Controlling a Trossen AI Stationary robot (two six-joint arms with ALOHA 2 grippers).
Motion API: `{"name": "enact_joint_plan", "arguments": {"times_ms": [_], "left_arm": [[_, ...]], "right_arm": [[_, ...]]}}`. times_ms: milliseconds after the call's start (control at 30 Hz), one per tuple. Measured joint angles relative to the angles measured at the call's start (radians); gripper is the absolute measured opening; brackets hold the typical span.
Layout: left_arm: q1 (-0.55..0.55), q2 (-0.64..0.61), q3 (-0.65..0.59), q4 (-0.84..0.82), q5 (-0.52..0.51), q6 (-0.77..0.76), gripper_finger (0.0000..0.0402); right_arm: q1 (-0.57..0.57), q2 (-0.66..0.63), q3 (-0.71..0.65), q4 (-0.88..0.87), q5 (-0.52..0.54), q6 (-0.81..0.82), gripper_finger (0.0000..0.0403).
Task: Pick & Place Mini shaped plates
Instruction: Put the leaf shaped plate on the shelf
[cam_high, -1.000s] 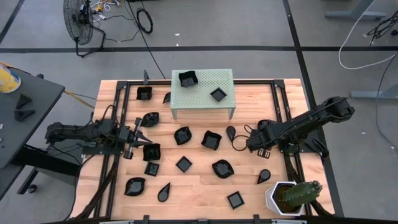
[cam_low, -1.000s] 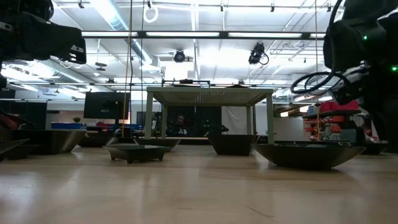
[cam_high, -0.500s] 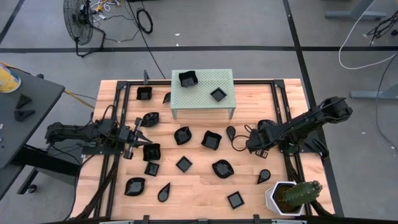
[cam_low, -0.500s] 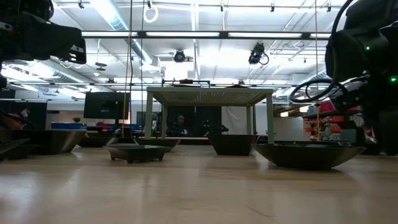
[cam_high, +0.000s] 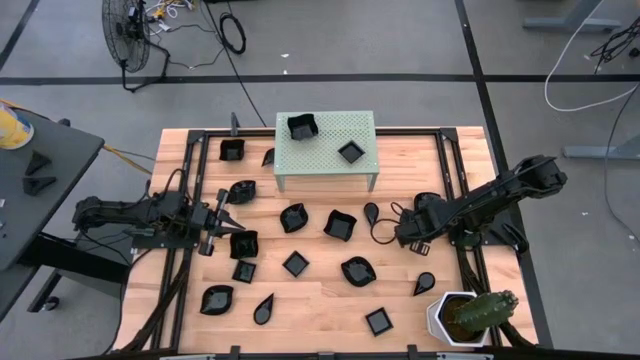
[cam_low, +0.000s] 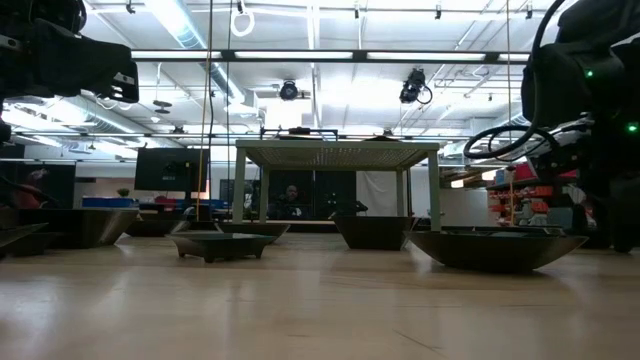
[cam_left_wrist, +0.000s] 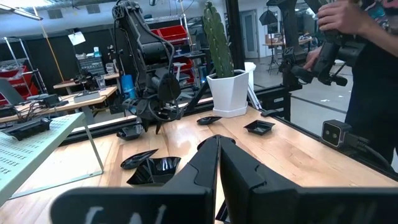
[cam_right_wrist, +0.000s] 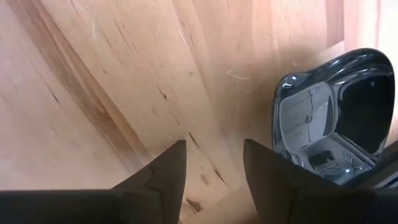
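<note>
Trouble would be my right jaws (cam_right_wrist: 214, 162), spread empty over bare tabletop (cam_right_wrist: 112, 74), shoving the curved, cornered plate (cam_right_wrist: 336, 112) just beside them away; my left jaws (cam_high: 222, 222) stay shut.

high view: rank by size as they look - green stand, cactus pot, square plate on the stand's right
1. green stand, clearly largest
2. cactus pot, wholly in view
3. square plate, smallest

Robotics lab; concrete floor (cam_high: 400, 60), floor fan (cam_high: 127, 30), ceiling strip lights (cam_low: 330, 55).
</note>
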Motion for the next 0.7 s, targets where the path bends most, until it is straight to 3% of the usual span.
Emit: {"name": "enact_joint_plan", "arguments": {"times_ms": [500,700], "left_arm": [[0.000,0.000,0.000,0.000,0.000,0.000,0.0023],[0.000,0.000,0.000,0.000,0.000,0.000,0.0023]], "right_arm": [[-0.001,0.002,0.100,-0.079,-0.015,-0.012,0.0164],[-0.030,0.001,0.075,-0.105,0.041,-0.012,0.0164]]}}
